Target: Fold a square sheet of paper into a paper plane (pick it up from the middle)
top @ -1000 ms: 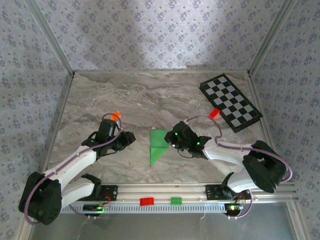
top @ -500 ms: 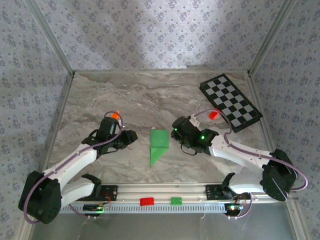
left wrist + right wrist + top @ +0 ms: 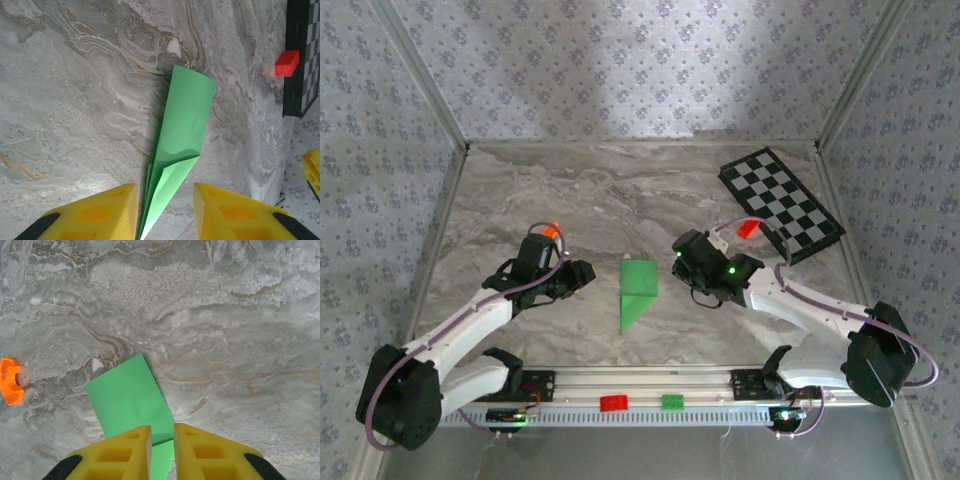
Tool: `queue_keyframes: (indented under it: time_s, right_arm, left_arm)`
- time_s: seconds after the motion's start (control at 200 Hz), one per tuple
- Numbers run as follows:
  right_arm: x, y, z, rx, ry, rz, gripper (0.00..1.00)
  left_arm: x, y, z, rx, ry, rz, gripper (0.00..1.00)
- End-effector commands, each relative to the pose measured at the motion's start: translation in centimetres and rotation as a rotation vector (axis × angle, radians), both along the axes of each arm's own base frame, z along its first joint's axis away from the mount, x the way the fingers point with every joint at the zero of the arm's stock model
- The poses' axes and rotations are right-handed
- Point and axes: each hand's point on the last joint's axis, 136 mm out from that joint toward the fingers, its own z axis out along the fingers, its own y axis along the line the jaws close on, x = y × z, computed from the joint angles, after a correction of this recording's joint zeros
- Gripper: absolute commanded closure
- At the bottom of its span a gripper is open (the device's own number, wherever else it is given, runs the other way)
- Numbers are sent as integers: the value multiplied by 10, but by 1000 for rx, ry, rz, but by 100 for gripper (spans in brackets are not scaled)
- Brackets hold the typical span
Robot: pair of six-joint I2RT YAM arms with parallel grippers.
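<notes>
Partly folded green paper (image 3: pixel 638 285) lies flat mid-table, point toward 6 o'clock. Left gripper (image 3: pixel 585 274) at paper's 9 o'clock, jaws apart; in the left wrist view the paper's (image 3: pixel 187 115) tip runs between the fingers (image 3: pixel 100 215), not touching. Right gripper (image 3: pixel 676 262) at 3 o'clock, fingers (image 3: pixel 125 452) nearly together, raised clear of the paper. Checkered board (image 3: pixel 782 203) at 2 o'clock, red block (image 3: pixel 748 227) touching its near edge. Orange piece (image 3: pixel 551 232) at 10 o'clock by left arm. Red brick (image 3: pixel 614 403) and green brick (image 3: pixel 673 402) on rail at 6 o'clock.
</notes>
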Motion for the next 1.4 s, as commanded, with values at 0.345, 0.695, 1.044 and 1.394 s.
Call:
queue_keyframes:
  time_s: [0.345, 0.695, 1.044, 1.394]
  right_arm:
    - [3, -16, -7, 160, -123, 362, 76]
    - [1, 3, -46, 286, 20, 390, 73]
    - [-3, 38, -65, 313, 114, 484, 65]
    - [-14, 63, -77, 272, 192, 543, 60]
  left_arm:
    - [-2, -40, 5, -51, -18, -116, 72]
    - [29, -91, -15, -38, 28, -219, 83]
    - [49, -87, -65, 60, 133, -204, 89]
    - [44, -78, -94, 34, 170, -191, 91]
